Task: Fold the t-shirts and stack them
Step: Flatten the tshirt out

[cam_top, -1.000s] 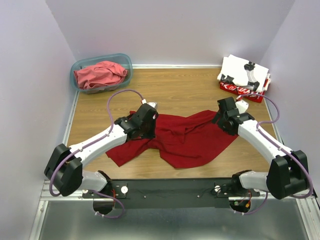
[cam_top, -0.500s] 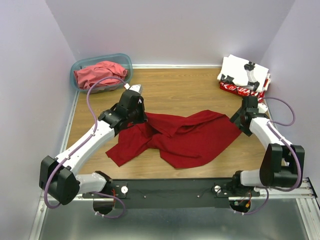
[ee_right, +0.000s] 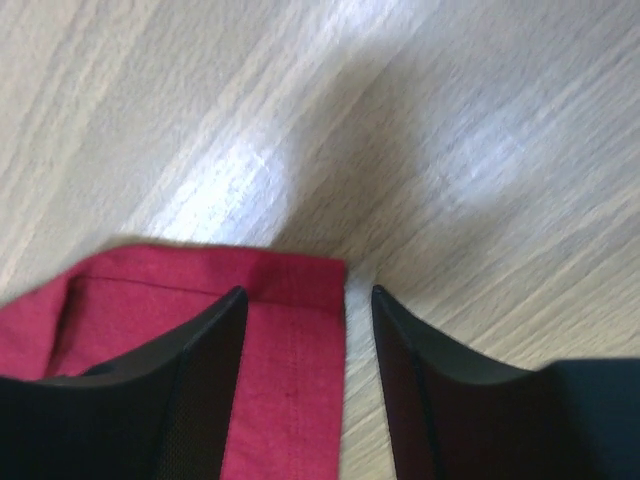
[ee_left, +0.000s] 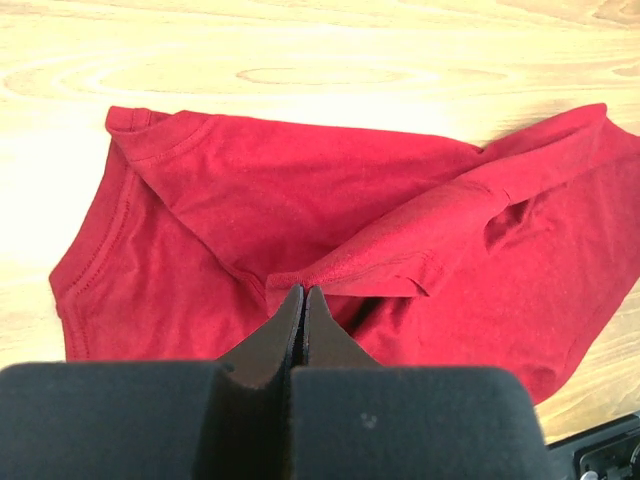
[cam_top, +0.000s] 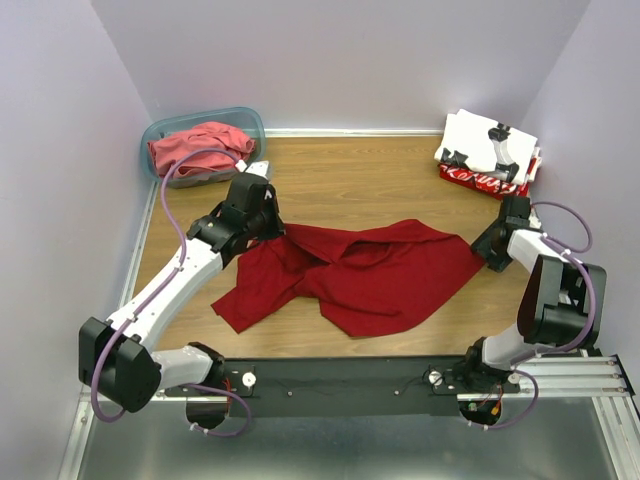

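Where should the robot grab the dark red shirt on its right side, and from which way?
Grab the red shirt by its hemmed right corner, coming in from the right. That corner lies flat with a straight stitched edge, and the right end effector sits open straddling its edge.

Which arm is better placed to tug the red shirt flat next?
Left, probably. The left gripper is shut on a fold of the red shirt, so it can pull at once. The right gripper is open astride the shirt's corner and must close first.
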Tool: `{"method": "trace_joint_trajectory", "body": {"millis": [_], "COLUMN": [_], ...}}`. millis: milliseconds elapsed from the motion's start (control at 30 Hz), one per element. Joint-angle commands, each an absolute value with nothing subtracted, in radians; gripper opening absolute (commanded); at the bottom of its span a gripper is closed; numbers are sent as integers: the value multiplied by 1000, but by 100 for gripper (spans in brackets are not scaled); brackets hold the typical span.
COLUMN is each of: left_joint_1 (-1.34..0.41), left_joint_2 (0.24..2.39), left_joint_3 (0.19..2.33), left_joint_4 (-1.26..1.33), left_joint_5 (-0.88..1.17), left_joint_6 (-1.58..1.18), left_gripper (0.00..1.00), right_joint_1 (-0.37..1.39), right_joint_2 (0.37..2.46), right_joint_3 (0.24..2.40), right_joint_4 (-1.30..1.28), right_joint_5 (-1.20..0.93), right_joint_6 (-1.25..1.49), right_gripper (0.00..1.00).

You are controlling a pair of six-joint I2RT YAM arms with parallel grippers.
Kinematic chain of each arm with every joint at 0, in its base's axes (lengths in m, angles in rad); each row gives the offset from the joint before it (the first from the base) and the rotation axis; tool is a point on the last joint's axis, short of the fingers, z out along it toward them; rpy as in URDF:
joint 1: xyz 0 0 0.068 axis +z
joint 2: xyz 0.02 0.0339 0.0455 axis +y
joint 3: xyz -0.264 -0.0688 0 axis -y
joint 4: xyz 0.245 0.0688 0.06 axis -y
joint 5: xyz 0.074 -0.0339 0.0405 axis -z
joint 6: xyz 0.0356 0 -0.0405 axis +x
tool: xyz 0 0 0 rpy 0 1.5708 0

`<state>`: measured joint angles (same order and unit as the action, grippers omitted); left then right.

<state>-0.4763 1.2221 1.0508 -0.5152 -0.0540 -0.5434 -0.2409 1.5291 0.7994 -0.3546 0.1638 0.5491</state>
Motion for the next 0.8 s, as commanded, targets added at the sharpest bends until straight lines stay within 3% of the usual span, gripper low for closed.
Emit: {"method": "trace_joint_trajectory", "body": {"millis": [0, 367, 767], "left_joint_1": [-459, -440, -431], "left_joint_2": [1192, 1213, 1224], "left_joint_3": [1066, 1055, 1068], "left_joint_4": [-515, -500, -505], "left_joint_5": [-64, -40, -32], "left_joint_6": [-519, -506, -494], "left_gripper": [0, 0, 0], "right_joint_1": [-279, -304, -304], "right_joint_2": [1562, 1602, 1563], "right_joint_3": [825, 802, 716], "right_joint_4": [-316, -288, -298], "right_joint_5": [120, 60, 52], "right_joint_6": [531, 523, 503], "right_gripper": [57, 39, 36]}}
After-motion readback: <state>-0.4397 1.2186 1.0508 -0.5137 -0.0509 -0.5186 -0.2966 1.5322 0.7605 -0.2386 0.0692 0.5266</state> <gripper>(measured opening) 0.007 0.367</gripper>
